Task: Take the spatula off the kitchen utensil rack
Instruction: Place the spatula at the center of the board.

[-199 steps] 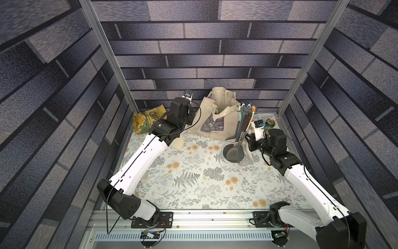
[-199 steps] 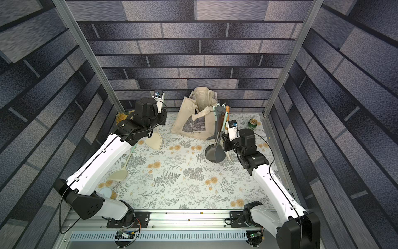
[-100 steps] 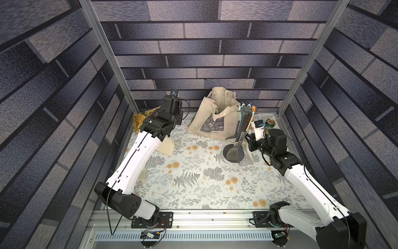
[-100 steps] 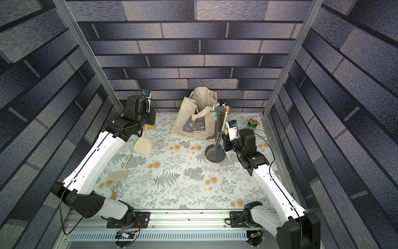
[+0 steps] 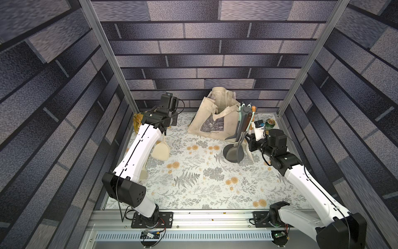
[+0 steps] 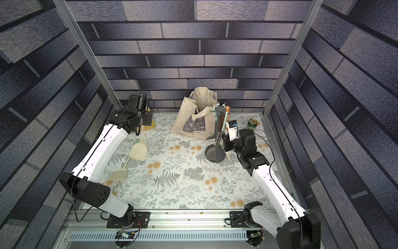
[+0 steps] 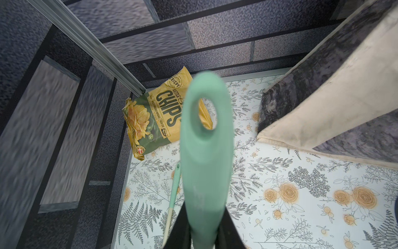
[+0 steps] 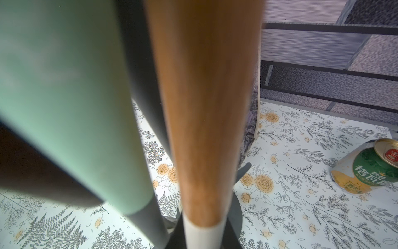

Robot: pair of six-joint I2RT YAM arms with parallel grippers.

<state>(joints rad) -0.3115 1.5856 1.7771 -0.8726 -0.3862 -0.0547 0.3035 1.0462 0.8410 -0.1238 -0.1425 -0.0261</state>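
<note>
1. The spatula (image 6: 139,151) hangs in the air from the left gripper (image 7: 203,237), blade down. It is above the far-left part of the flowered mat (image 5: 193,183) and well apart from the kitchen utensil rack (image 5: 245,111).
2. A second ago it hung just beside the tote bag (image 5: 215,120) over the left side of the table. Since then the left arm has swung it out toward the far-left corner, close to the chips bag (image 7: 155,114). The rack and the right arm have not shifted.
3. I judge the removal itself done, since the spatula is clear of every hook. What seems left is to lay it down. A likely spot is by the second cream utensil (image 6: 119,173), which lies flat on the mat under the left arm.
4. The spatula has a broad, flat cream blade with rounded corners and a slim neck. Its mint-green handle ends in an oval hanging hole, which shows large and a little blurred in the left wrist view.
5. The left jaws are nearly closed and pinch the mint handle below the hole. A dark finger (image 7: 178,235) shows on either side of it.
6. The rack stands upright at the far right, just in front of the tote bag, with dark utensils (image 6: 219,126) on its hooks.
7. The right gripper (image 8: 201,235) is clamped on a wood-handled utensil (image 8: 204,107) hanging from the rack, near where the wood meets the white part. It appears to be steadying the rack.
8. A can (image 8: 366,170) sits near the rack, by the far-right corner.
</note>
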